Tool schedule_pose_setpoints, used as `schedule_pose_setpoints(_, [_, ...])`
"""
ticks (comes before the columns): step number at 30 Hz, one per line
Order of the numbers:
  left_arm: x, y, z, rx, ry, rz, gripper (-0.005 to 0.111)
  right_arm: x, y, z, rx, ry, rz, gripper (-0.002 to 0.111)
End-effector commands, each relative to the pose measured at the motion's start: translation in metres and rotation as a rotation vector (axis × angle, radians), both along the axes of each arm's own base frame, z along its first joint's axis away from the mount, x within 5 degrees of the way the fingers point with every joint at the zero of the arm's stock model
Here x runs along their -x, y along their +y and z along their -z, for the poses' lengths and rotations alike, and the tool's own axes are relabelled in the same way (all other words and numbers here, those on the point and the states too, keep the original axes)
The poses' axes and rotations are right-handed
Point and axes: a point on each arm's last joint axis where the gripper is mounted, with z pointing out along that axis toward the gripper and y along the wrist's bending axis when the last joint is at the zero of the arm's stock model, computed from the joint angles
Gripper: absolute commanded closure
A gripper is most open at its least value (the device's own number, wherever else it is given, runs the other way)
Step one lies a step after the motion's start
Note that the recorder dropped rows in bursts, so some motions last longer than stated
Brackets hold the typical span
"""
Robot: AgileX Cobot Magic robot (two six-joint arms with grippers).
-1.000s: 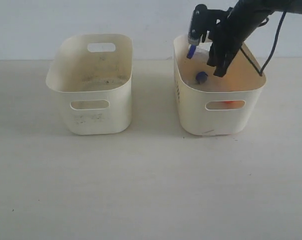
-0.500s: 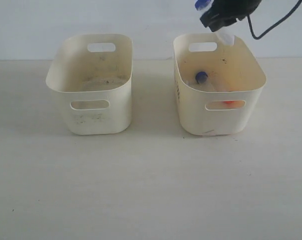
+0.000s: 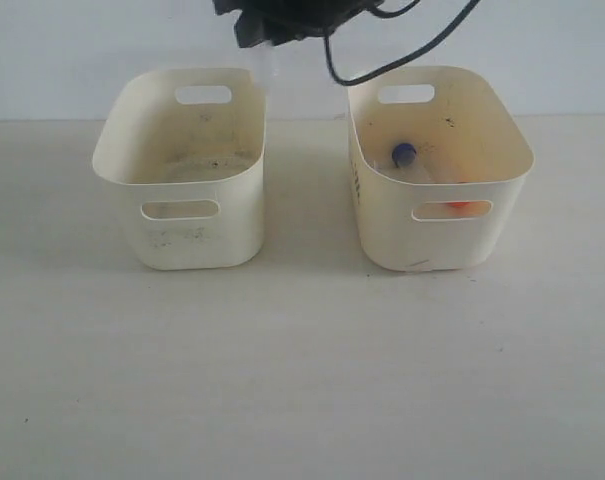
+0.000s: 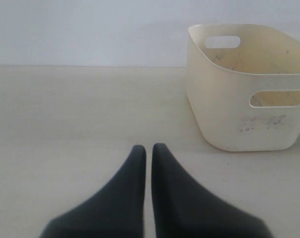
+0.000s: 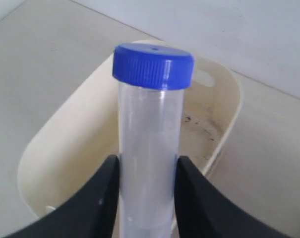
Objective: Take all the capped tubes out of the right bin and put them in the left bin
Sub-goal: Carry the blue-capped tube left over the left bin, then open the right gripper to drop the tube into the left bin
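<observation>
My right gripper (image 3: 272, 25) hangs at the top edge of the exterior view, above the back right corner of the left bin (image 3: 197, 235). It is shut on a clear tube (image 5: 147, 144) with a blue cap (image 5: 153, 65); the tube's clear end (image 3: 265, 65) dips toward the rim. In the right wrist view the paler, speckled left bin (image 5: 80, 114) lies below the tube. The yellowish right bin (image 3: 382, 230) holds a blue-capped tube (image 3: 404, 153), and an orange-red cap (image 3: 462, 208) shows through its handle hole. My left gripper (image 4: 147, 148) is shut and empty, over the table beside the left bin (image 4: 224, 114).
Both bins stand side by side on a pale table, with a gap between them. A black cable (image 3: 422, 45) from the right arm loops above the right bin's back rim. A white wall runs behind the table.
My right gripper lifted the blue-capped tube out of the right bin and carried it left, from over the right bin to over the left bin's back corner.
</observation>
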Motion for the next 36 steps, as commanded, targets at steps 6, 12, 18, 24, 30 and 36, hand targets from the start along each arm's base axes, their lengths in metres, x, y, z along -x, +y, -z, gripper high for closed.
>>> schedule_pose_setpoints(6, [0.000, 0.000, 0.001, 0.011, -0.001, 0.004, 0.103, 0.012, 0.054, 0.026, -0.083, 0.011, -0.001, 0.108])
schedule_pose_setpoints(12, [0.000, 0.000, 0.001, 0.011, -0.001, 0.004, 0.103, 0.017, 0.066, 0.036, -0.079, 0.016, -0.016, 0.108])
schedule_pose_setpoints(18, [0.000, 0.000, 0.001, 0.011, -0.001, 0.004, 0.103, 0.012, 0.068, 0.048, -0.085, 0.042, 0.011, 0.085])
schedule_pose_setpoints(24, [0.000, 0.000, 0.001, 0.011, -0.001, 0.004, 0.103, 0.008, 0.071, 0.062, -0.091, 0.082, 0.048, 0.055])
schedule_pose_setpoints(30, [0.000, 0.000, 0.001, 0.011, -0.001, 0.004, 0.103, 0.008, 0.067, 0.059, -0.052, 0.057, 0.030, 0.055])
schedule_pose_setpoints(36, [0.000, 0.000, 0.001, 0.011, -0.001, 0.004, 0.103, -0.004, 0.019, 0.008, -0.009, 0.084, 0.078, 0.056])
